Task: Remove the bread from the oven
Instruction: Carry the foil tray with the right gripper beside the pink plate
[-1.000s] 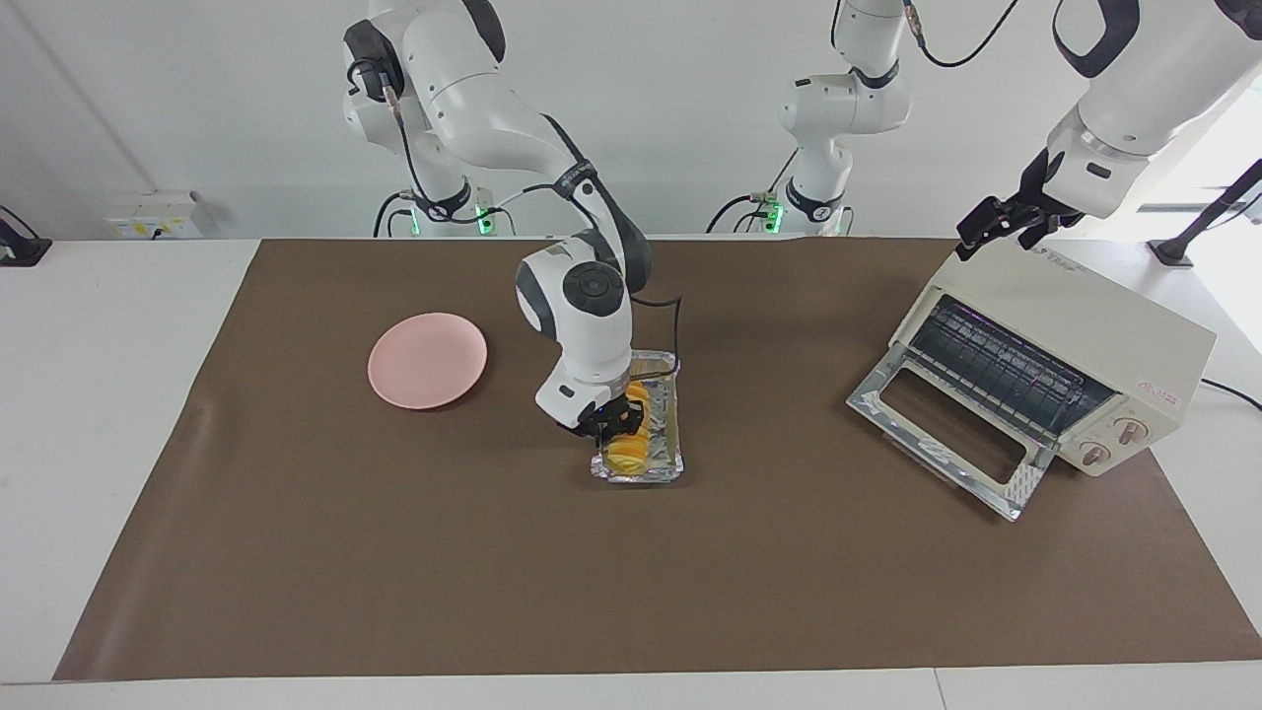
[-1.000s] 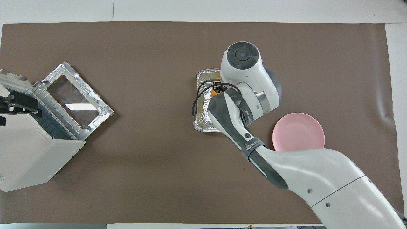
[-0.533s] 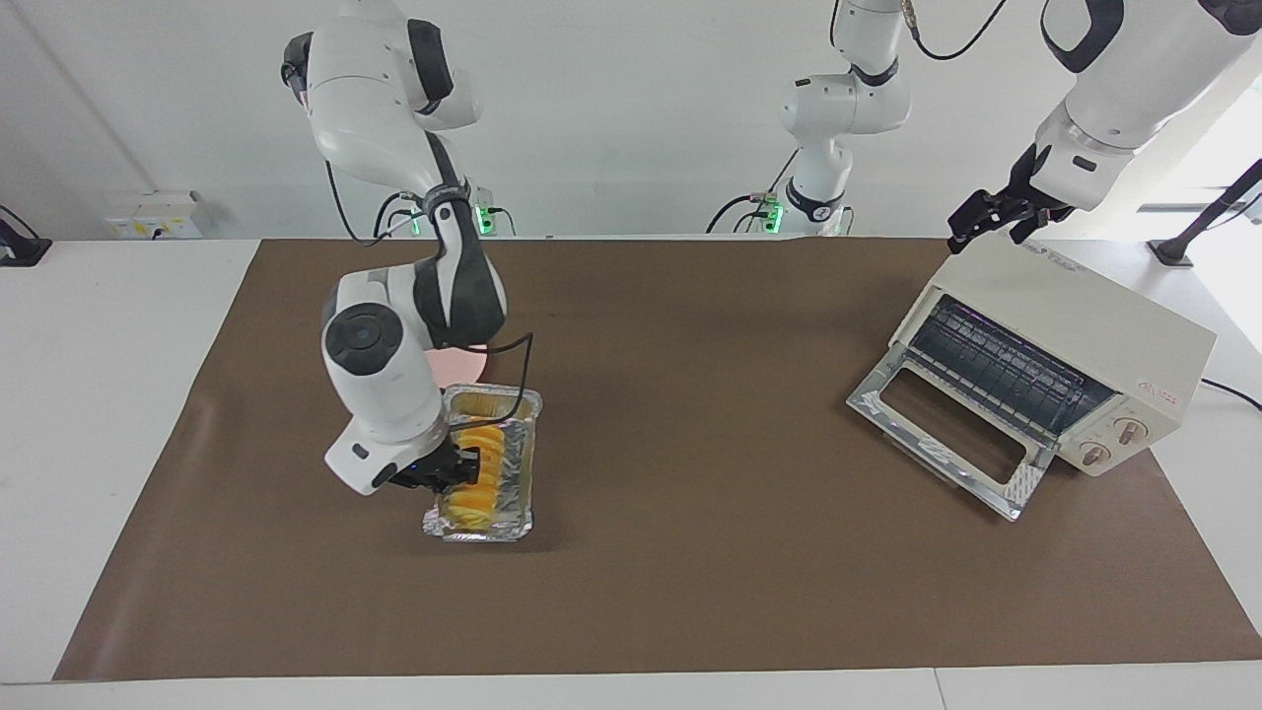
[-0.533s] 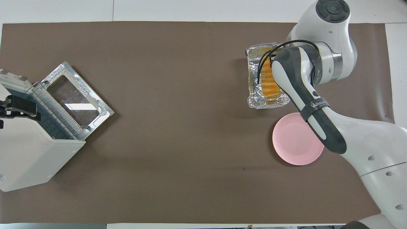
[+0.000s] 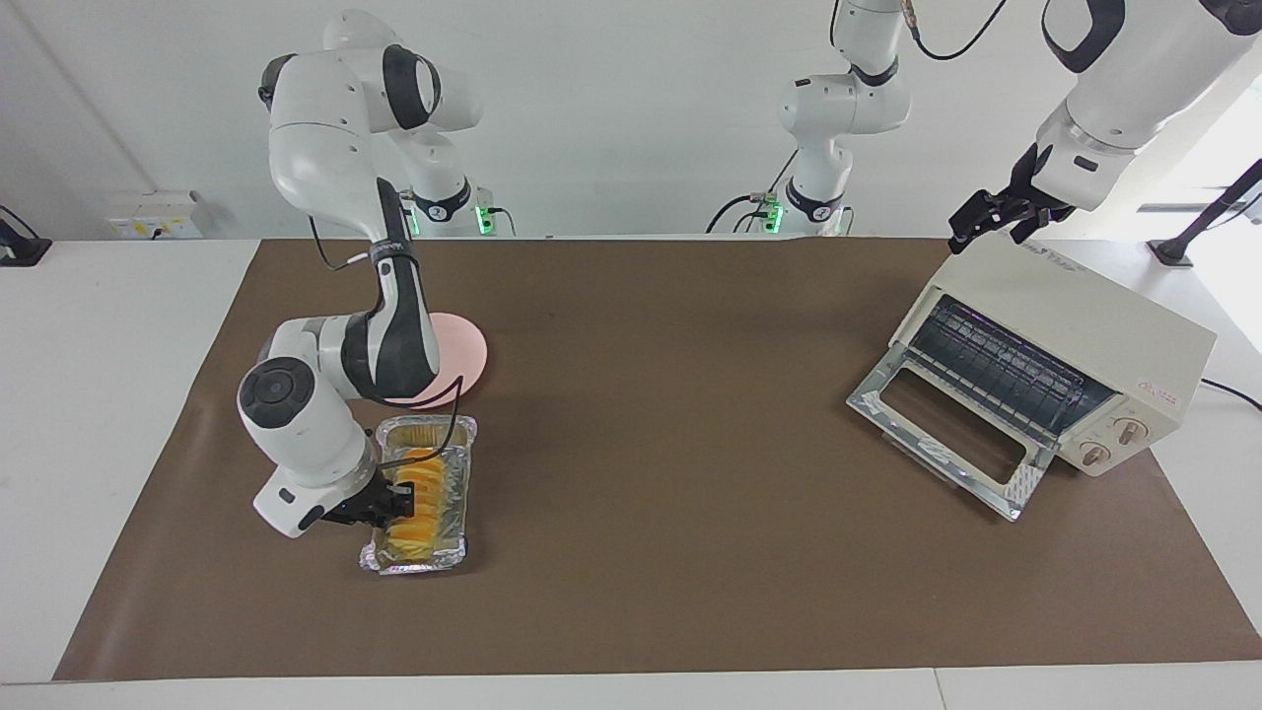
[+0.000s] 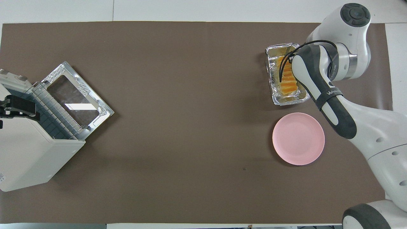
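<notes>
In the facing view, the bread (image 5: 419, 493) lies in the foil tray (image 5: 463, 473) on the brown mat (image 5: 690, 572), farther from the robots than the pink plate (image 5: 471, 347). The right gripper (image 5: 397, 500) pinches the tray's long wall, just beside the bread. The oven (image 5: 1075, 325) stands open, with the left gripper (image 5: 989, 223) over its top; its fingers are open. In the overhead view, the right arm hides its gripper, and the bread (image 6: 286, 83) shows beside it in the tray (image 6: 273, 86).

right arm stretched out and bent low at the elbow, wrist turned sideways, right gripper (image 5: 399, 501) down near table level with fingers closed on something, left arm waiting raised, left gripper (image 5: 989, 219) angled downward
</notes>
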{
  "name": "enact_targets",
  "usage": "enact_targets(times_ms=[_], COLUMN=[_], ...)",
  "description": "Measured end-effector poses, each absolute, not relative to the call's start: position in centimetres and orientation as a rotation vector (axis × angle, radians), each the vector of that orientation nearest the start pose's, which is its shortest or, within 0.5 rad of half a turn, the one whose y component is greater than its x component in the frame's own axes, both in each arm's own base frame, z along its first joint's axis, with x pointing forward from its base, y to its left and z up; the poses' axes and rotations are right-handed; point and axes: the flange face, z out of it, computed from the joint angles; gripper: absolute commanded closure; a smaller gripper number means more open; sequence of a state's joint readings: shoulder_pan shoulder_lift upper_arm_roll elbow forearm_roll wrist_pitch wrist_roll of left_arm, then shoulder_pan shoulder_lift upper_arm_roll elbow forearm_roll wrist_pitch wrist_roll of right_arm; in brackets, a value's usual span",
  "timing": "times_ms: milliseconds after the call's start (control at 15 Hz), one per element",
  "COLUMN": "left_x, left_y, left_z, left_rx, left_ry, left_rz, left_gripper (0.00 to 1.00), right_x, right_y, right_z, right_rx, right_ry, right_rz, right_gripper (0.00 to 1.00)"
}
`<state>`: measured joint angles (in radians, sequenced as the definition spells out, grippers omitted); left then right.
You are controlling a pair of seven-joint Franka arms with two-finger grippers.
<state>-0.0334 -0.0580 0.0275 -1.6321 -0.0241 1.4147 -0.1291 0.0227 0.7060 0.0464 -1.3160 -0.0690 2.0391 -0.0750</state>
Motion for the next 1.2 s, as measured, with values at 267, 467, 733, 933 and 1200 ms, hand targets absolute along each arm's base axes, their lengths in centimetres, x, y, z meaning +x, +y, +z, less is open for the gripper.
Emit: enact_targets(times_ms=[267, 467, 733, 933, 1200], left_x=[51.8, 51.8, 51.8, 51.8, 51.8], left_y=[-0.6, -0.6, -0.6, -0.6, -0.6], left_z=[61.5, 61.5, 61.5, 61.5, 61.5], left_rx=[-3.14, -3.14, -3.14, -3.14, -3.14], left_ry=[-0.191, -0.191, -0.191, -0.191, -0.191], left_rz=[0.254, 0.254, 0.254, 0.254, 0.254], left_gripper=[0.0, 0.0, 0.0, 0.0, 0.0], right_x=[73.1, 72.4, 72.2, 71.7, 70.5], right_y=[5.1, 6.2, 9.6, 10.4, 10.2], right_z=[34.1, 35.6, 35.3, 32.4, 29.8], right_rx=[-3.163, -3.162, -3.168, -3.185, -3.181], right_ry=[-0.284, -0.307, -0.394, -0.455, -0.467], right_rz=[0.039, 0.069, 0.039, -0.031, -0.074], right_gripper=[0.0, 0.0, 0.05, 0.15, 1.0])
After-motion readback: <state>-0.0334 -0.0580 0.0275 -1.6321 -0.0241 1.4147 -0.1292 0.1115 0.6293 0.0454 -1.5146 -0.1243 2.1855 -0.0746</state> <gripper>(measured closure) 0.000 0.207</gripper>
